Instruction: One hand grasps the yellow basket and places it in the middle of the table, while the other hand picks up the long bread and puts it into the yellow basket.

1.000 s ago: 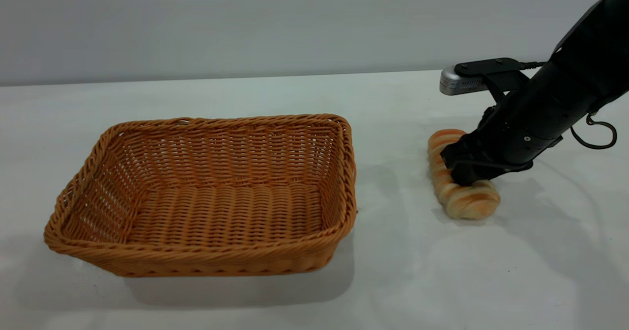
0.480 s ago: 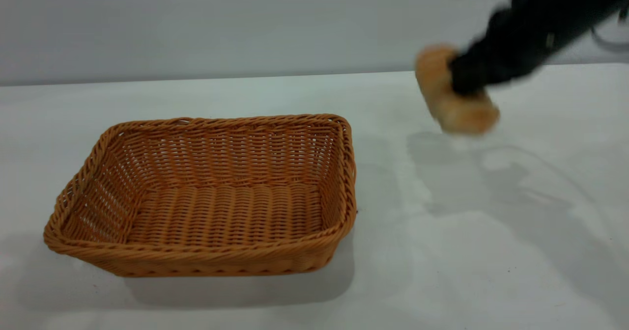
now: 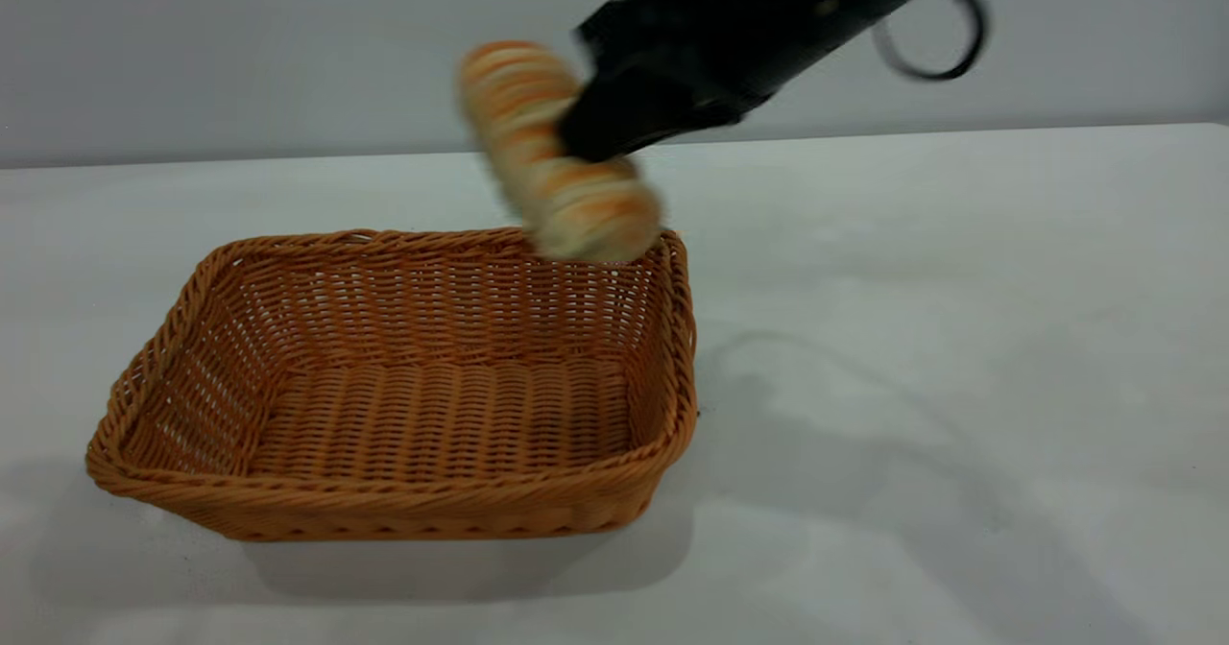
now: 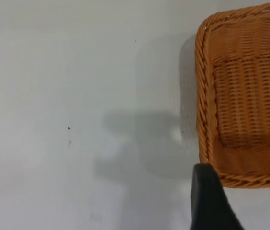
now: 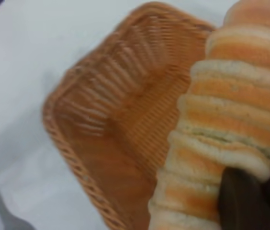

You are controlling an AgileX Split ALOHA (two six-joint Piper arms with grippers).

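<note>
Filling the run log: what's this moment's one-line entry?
right gripper: holding bread | bread: airborne, above basket far rim | left gripper: beside basket

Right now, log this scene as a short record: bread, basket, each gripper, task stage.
bread: held in the air, above the basket's far right corner
basket: on the table, empty
right gripper: shut on the bread
left gripper: above the table beside one end of the basket, holding nothing seen
stage: bread not yet in the basket
</note>
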